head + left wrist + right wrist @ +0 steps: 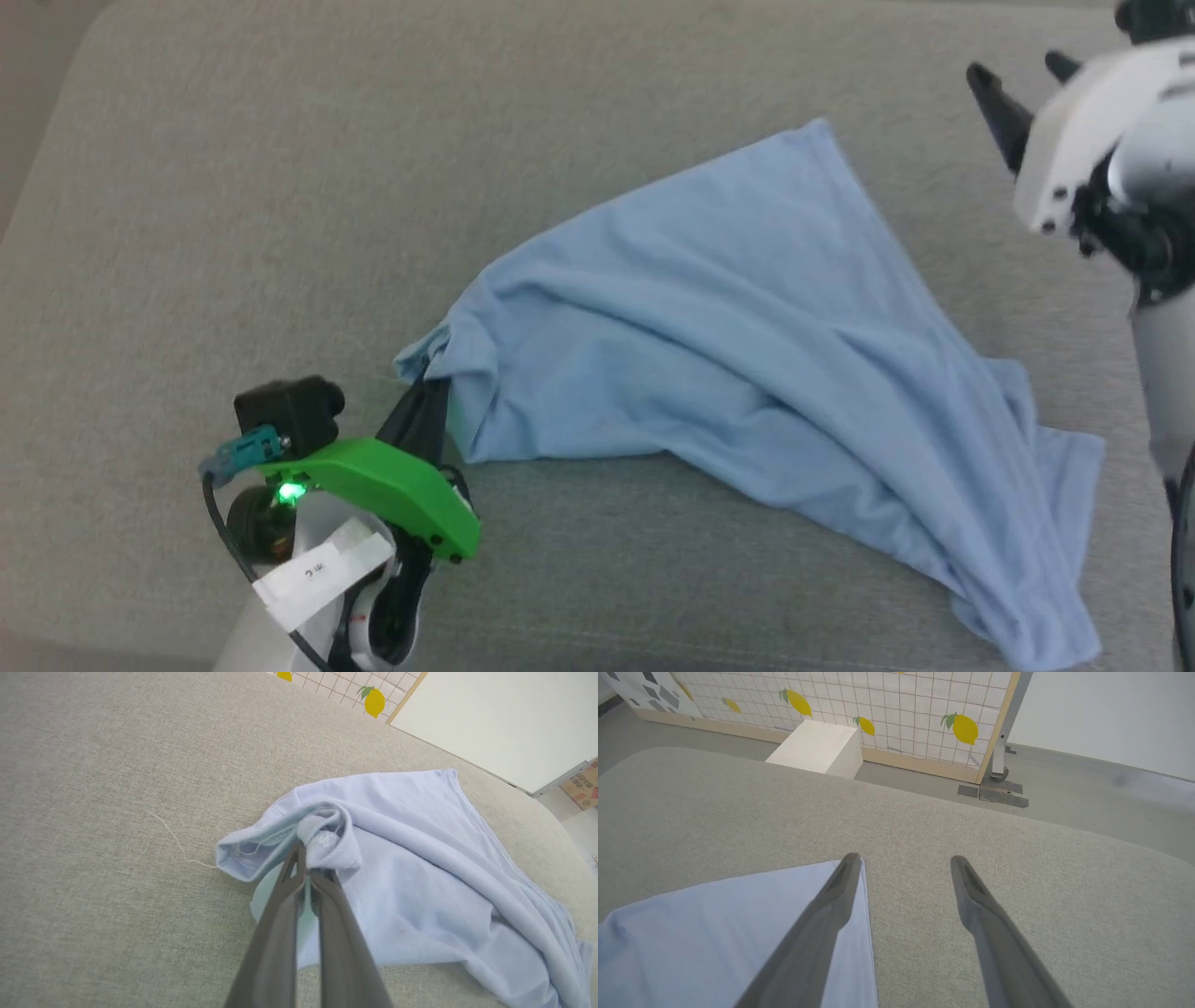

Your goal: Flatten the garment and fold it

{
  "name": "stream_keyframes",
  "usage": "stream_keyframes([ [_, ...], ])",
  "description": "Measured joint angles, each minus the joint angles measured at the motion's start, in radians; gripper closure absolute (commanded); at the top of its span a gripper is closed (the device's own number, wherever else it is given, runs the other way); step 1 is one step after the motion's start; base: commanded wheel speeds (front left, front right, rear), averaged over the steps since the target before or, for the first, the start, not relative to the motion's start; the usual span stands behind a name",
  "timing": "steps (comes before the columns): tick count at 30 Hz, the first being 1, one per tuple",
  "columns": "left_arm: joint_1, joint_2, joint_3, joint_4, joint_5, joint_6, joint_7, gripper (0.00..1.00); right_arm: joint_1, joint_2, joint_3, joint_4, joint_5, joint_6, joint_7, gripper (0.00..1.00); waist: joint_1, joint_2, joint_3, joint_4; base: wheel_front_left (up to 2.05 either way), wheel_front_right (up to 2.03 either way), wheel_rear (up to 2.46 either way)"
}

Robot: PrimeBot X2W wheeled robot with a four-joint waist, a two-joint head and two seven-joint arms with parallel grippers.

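Light-blue jersey, one garment point(747, 336) only, lies crumpled across the grey woven cushion point(233, 187), bunched at its left end and trailing toward the lower right. Of the two grippers, the left gripper point(308, 868) is clenched on that bunched left edge, while the right gripper point(903, 861) hangs released beside the far pointed corner. The cloth looks soft, light and limp, likely to sag, so corners and hems seem the best holds.
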Motion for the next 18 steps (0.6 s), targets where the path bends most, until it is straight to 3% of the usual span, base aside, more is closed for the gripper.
stream_keyframes([
  [10,-0.04,-0.017,-0.011,-0.038,0.019,-0.007,-0.037,1.0,-0.213,-0.043,0.204,0.189,-0.102,0.0,0.285,0.0,0.0001,0.0,0.162,0.111,0.0,0.0,0.0],
  [18,-0.04,-0.024,-0.006,-0.04,0.012,-0.009,-0.055,1.0,-0.296,-0.06,0.3,0.222,-0.127,0.0,0.373,0.0,0.0001,0.0,0.266,0.171,0.0,0.0,0.0],
])
